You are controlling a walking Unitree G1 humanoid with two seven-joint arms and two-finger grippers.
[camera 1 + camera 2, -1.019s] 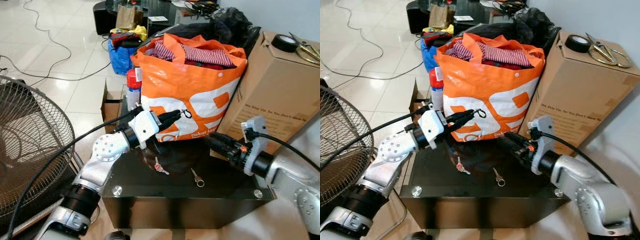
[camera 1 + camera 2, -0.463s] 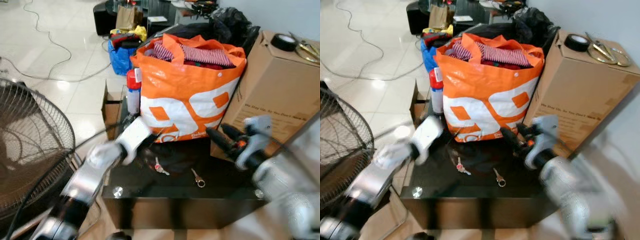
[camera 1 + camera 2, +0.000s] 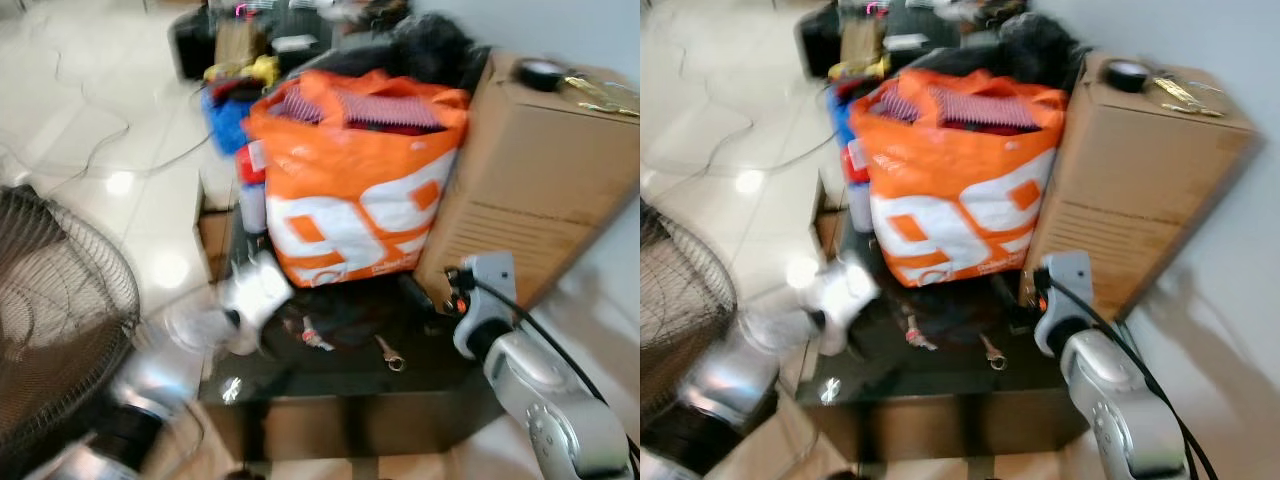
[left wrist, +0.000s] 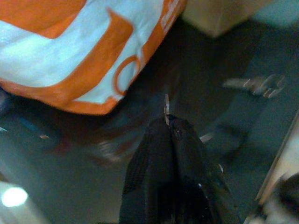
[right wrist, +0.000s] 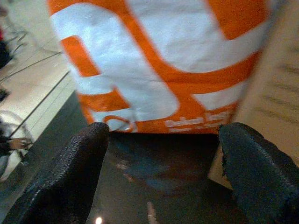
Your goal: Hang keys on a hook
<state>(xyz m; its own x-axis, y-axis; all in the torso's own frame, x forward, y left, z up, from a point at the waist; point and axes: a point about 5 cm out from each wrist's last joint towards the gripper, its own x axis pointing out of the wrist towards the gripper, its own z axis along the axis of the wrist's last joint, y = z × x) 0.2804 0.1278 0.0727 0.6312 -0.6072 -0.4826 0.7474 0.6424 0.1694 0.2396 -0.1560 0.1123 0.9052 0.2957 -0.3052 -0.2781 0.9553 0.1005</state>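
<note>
Keys (image 3: 318,334) and a second key (image 3: 390,357) lie at 6 o'clock of the orange bag (image 3: 356,190) on the tabletop (image 3: 330,385); left gripper (image 4: 167,122) jaws shut, right gripper (image 5: 161,154) jaws spread; probably light, stiff, slippery metal, best pinched at the ring.

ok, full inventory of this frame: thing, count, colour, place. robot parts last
bag: 1, orange and white, stuffed with striped cloth, back of the table
table: 1, black glossy top, centre
keys: 2 loose, silver, one with a red tag, on the table in front of the bag
cardboard box: 1, brown, right of the bag
tape roll: 1, black, on the box
fan: 1, dark wire grille, far left
left gripper: shut, a thin metal tip showing between the fingertips
right gripper: open, facing the bag
</note>
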